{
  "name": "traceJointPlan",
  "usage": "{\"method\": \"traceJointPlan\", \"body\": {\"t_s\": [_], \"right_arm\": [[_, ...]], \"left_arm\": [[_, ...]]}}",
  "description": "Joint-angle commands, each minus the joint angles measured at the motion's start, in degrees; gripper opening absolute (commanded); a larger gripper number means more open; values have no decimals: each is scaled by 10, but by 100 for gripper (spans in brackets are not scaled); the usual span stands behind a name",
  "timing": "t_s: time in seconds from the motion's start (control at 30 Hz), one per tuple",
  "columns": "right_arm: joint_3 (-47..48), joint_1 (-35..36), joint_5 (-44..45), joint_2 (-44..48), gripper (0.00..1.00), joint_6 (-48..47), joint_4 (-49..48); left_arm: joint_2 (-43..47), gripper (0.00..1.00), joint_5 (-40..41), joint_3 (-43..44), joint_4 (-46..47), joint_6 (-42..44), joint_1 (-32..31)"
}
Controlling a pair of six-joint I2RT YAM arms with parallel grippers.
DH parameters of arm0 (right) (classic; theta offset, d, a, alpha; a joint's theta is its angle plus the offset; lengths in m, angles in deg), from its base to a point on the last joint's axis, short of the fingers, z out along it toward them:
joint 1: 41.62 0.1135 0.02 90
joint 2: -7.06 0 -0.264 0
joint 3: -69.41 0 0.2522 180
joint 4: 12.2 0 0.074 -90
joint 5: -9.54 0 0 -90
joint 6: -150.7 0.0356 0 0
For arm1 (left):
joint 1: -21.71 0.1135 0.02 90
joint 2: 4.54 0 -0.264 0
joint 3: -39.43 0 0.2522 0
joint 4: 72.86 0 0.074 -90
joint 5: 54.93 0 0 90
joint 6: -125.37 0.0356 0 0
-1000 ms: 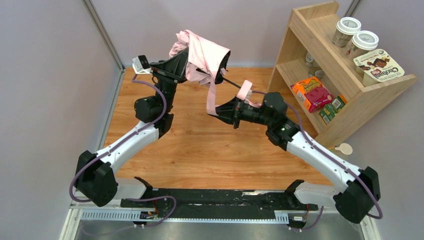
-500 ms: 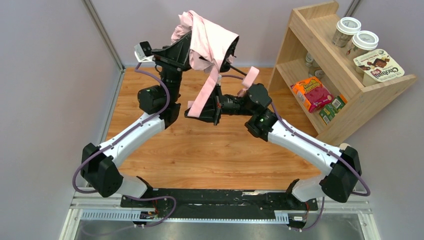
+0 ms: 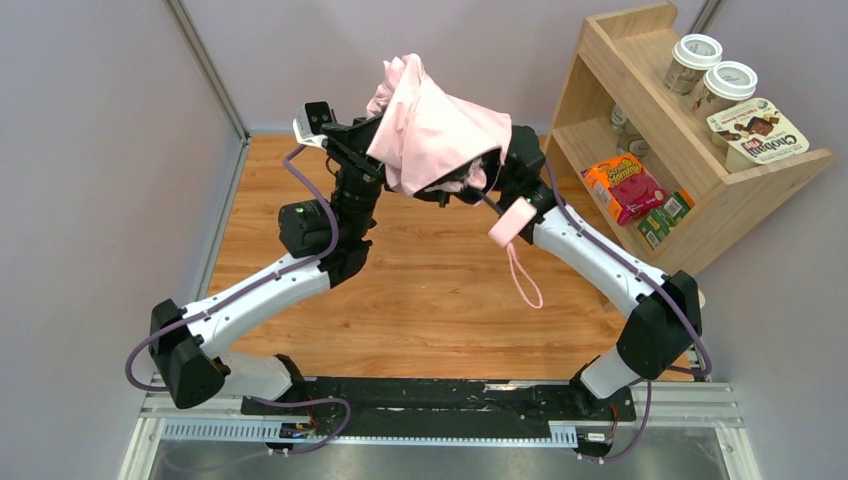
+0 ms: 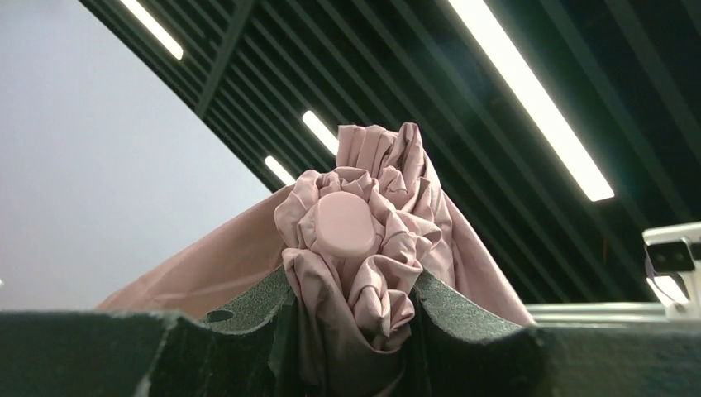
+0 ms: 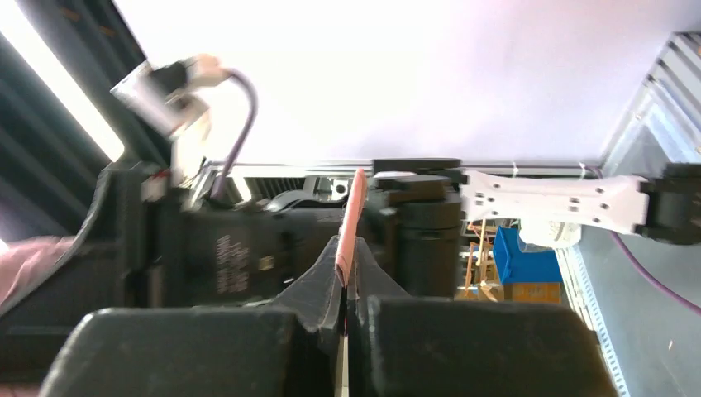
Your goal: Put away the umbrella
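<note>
The pale pink umbrella (image 3: 440, 125) is held up in the air over the back of the table, its cloth draped loosely. My left gripper (image 3: 378, 140) is shut on the bunched cloth just below the pink top cap (image 4: 343, 225); its fingers (image 4: 248, 306) pinch the folds. My right gripper (image 3: 487, 172) is mostly hidden under the cloth. In the right wrist view it (image 5: 347, 277) is shut on the thin pink strap (image 5: 353, 217). The umbrella's pink handle end (image 3: 512, 222) hangs below on a dark shaft, with a cord loop (image 3: 524, 275) dangling.
A wooden shelf unit (image 3: 600, 60) stands at the back right with lidded cups (image 3: 712, 75), an orange box (image 3: 625, 187) and other packets. Grey walls close the left and back. The wooden tabletop (image 3: 430, 300) lies below both arms.
My right gripper has swung up and back under the cloth with the strap. The left gripper and umbrella have shifted right. The handle end now hangs down over the table.
</note>
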Motion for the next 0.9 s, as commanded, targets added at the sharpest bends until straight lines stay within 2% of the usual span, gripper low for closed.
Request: {"method": "traceJointPlan", "body": {"t_s": [0.0, 0.13, 0.23, 0.27, 0.33, 0.43, 0.57, 0.73, 0.87], "right_arm": [[-61, -17, 6, 21, 0, -55, 30], [-52, -63, -4, 35, 0, -104, 52], [-10, -89, -15, 36, 0, -171, 128], [2, -99, -14, 38, 0, -205, 165], [21, -109, -7, 45, 0, -267, 238], [13, -116, 10, 59, 0, -327, 283], [-5, -113, 75, 94, 0, -415, 353], [-25, -113, 141, 133, 0, -473, 348], [26, -118, 162, 124, 0, -517, 348]], "left_arm": [[39, 0, -54, 16, 6, -25, -12], [50, 0, -82, 10, -49, -30, -15], [73, 0, -77, -17, -95, -29, -17], [96, 0, -74, -33, -146, -22, -17], [134, 0, -60, -58, -224, 10, -17], [170, 0, -25, -84, -270, 44, -17], [208, 0, 8, -74, -382, 115, -17], [209, 0, 31, -45, -507, 157, -16], [208, 0, 48, -44, -578, 141, -17]]}}
